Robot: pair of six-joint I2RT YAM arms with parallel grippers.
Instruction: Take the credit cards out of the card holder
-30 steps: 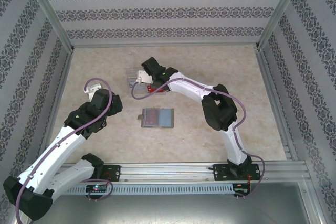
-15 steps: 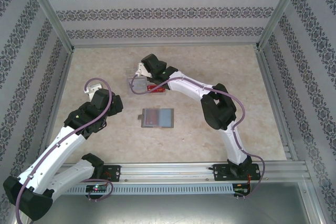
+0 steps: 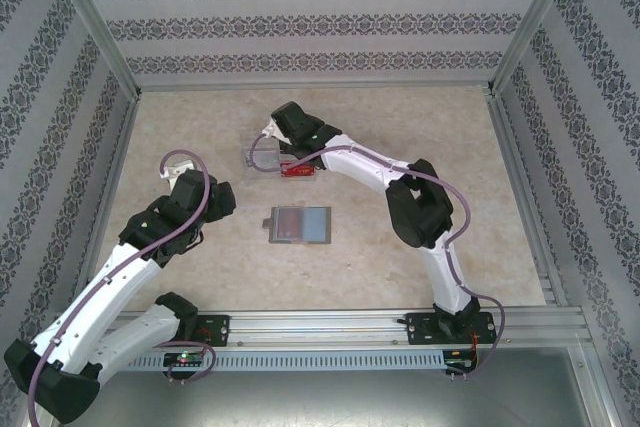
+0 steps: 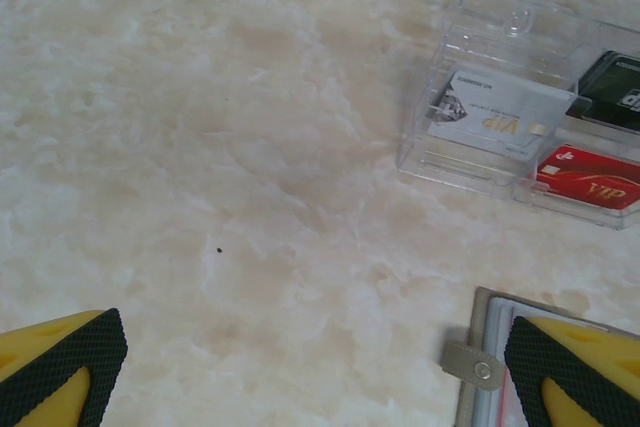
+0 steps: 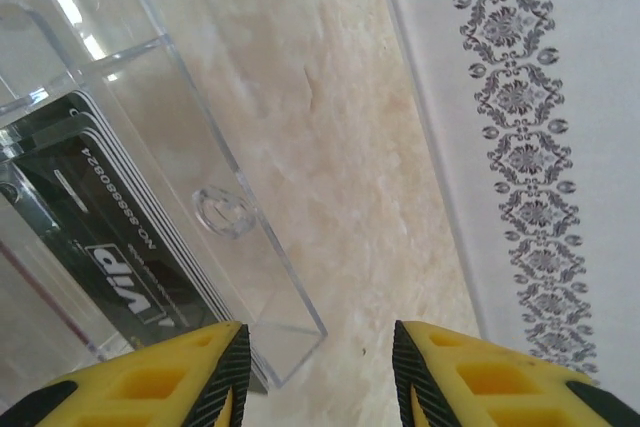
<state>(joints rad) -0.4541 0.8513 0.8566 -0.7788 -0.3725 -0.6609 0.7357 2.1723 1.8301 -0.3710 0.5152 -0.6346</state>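
Card drop-off: right gripper (image 5: 320, 362) released, empty, over clear tray (image 4: 430, 147) beyond card holder (image 3: 315, 224); left gripper (image 4: 315, 362) spread wide beside card holder; next likely target, red card (image 3: 288, 224) inside it.

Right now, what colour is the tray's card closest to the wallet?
Red card, clearest in left wrist view.

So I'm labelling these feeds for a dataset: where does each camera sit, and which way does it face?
Top: above and behind, looking down on the table; left arm, right arm, holder, tray.
Left wrist: on the left arm, looking down and ahead; left pincer open at the bottom corners, holder's edge, tray.
Right wrist: on the right arm, close by the tray, facing the patterned wall; right pincer open at the bottom.
Shared: both wrist views catch the tray and black card.
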